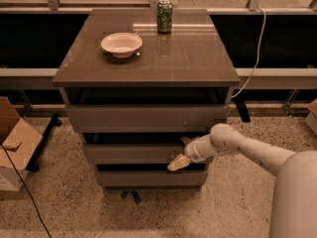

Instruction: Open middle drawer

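Note:
The cabinet has three grey-brown drawer fronts. The middle drawer is the mid-sized front between the taller top front and the narrow lowest front. It stands slightly out, with a dark gap above it. My gripper is at the right end of the middle drawer front, its pale tip against the lower edge. The white arm reaches in from the lower right.
A white bowl and a green can stand on the cabinet top. A cardboard box sits on the floor at the left. A cable hangs at the right behind the cabinet.

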`<move>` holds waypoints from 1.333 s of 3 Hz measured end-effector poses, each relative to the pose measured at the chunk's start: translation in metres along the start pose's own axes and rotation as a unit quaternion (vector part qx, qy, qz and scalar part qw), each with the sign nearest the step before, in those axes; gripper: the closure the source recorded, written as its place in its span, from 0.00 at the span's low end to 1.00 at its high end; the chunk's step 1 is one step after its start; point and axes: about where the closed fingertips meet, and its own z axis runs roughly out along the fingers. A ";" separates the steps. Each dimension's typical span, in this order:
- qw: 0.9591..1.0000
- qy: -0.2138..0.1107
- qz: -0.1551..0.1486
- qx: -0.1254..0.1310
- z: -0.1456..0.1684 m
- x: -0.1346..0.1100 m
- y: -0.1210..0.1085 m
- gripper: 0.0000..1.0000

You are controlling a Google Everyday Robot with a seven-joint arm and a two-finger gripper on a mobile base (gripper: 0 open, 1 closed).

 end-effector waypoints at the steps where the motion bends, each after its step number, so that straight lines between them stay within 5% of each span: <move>1: 1.000 0.004 0.010 0.000 -0.008 0.006 0.005 0.50; 3: 1.000 0.004 0.010 0.000 -0.013 0.002 0.005 1.00; 4: 1.000 0.004 0.010 0.000 -0.013 0.002 0.005 1.00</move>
